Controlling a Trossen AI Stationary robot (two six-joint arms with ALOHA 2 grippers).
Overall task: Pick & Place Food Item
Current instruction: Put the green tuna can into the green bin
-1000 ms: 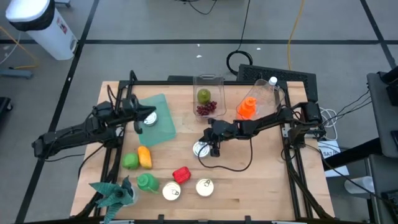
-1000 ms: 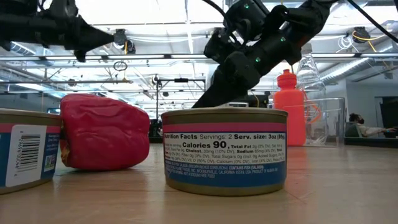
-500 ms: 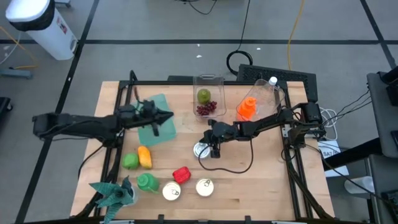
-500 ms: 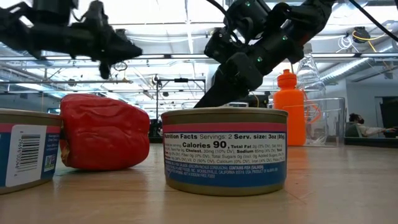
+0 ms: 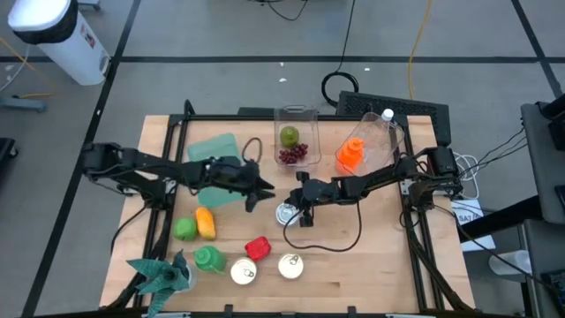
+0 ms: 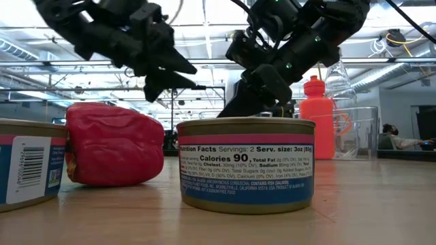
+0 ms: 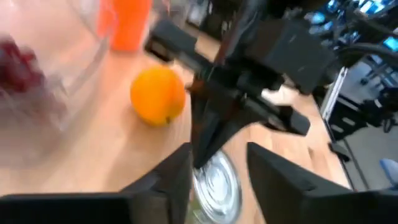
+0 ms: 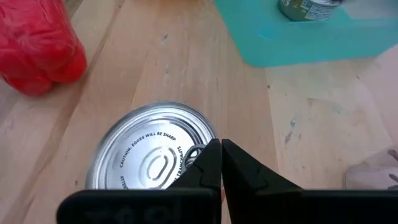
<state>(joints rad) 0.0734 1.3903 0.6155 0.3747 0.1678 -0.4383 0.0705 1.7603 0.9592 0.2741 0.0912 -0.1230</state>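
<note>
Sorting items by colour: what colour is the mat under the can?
Teal mat, seen best in the right wrist view; a can stands on it.

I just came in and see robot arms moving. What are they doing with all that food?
Two robot arms are working over a wooden table with toy food and cans. The right hand is shut, its tips just above a can in the middle. The left hand is reaching across toward that same can with its fingers apart, holding nothing. Another can sits on the teal mat. A red pepper, two more cans and green toys lie near the front edge.
</note>
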